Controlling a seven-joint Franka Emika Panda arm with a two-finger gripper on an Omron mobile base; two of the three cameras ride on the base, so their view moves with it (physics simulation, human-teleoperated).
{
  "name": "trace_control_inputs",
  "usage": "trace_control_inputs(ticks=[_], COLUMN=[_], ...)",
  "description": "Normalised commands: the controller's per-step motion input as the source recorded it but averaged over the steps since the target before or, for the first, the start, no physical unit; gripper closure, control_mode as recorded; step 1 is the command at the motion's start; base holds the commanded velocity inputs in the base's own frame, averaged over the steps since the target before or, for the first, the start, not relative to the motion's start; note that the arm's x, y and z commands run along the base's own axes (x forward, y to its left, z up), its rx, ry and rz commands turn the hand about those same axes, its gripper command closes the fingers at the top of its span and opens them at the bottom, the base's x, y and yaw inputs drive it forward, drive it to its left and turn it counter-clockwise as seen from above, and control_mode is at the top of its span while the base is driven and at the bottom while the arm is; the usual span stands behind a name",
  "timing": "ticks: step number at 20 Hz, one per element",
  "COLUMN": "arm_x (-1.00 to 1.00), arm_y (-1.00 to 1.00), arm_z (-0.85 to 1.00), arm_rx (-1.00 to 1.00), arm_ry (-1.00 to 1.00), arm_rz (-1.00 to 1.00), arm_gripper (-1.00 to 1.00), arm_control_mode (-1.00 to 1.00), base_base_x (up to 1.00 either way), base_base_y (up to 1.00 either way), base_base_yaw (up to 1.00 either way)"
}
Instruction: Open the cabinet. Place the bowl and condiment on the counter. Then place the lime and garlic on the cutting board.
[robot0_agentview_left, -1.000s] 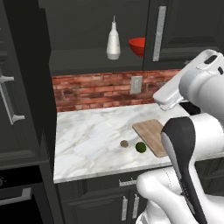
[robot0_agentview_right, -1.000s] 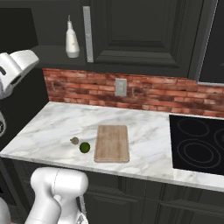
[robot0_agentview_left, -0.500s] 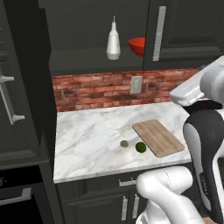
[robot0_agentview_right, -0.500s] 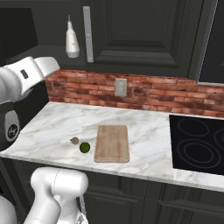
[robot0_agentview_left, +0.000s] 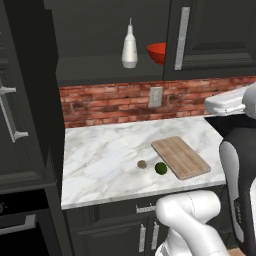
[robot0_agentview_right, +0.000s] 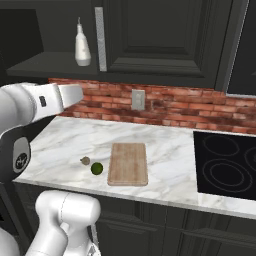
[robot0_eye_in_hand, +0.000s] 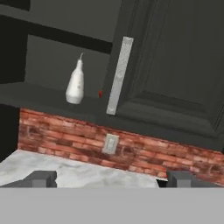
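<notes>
Cabinet (robot0_agentview_left: 210, 35) left half open: condiment (robot0_agentview_left: 130, 48) and bowl (robot0_agentview_left: 157, 52) on its shelf. Lime (robot0_agentview_left: 161, 168) and garlic (robot0_agentview_left: 142, 164) on worktop (robot0_agentview_left: 100, 165), just beside the cutting board (robot0_agentview_left: 180, 157). Gripper (robot0_eye_in_hand: 111, 178) fully spread, holding nothing, facing the cabinet handle (robot0_eye_in_hand: 119, 75).

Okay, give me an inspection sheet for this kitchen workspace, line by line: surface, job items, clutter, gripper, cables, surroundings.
Surface: marble counter, bare on its left part.
Job's things: cabinet left door open, right door shut; condiment and red bowl on the shelf inside; lime and garlic on the counter beside the cutting board, not on it.
Clutter: nothing seen.
Gripper: gripper open, holding nothing, facing the cabinet.
Cables: nothing seen.
Surroundings: brick backsplash with wall outlet; black stovetop on the right.
</notes>
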Motion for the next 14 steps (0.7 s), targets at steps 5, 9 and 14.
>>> trace_control_inputs(ticks=[5, 9, 14], arm_x=[0.0, 0.02, 0.01], arm_y=[0.0, -0.03, -0.3], arm_z=[0.03, 0.04, 0.0], arm_rx=[0.1, 0.02, 0.14], arm_ry=[0.01, 0.0, 0.0], arm_rz=[-0.19, -0.15, -0.01], arm_gripper=[-1.0, -1.0, -1.0], arm_control_mode=[-1.0, -1.0, -1.0], base_base_x=[0.0, 0.0, 0.0], base_base_y=[0.0, 0.0, 0.0], base_base_yaw=[0.0, 0.0, 0.0])
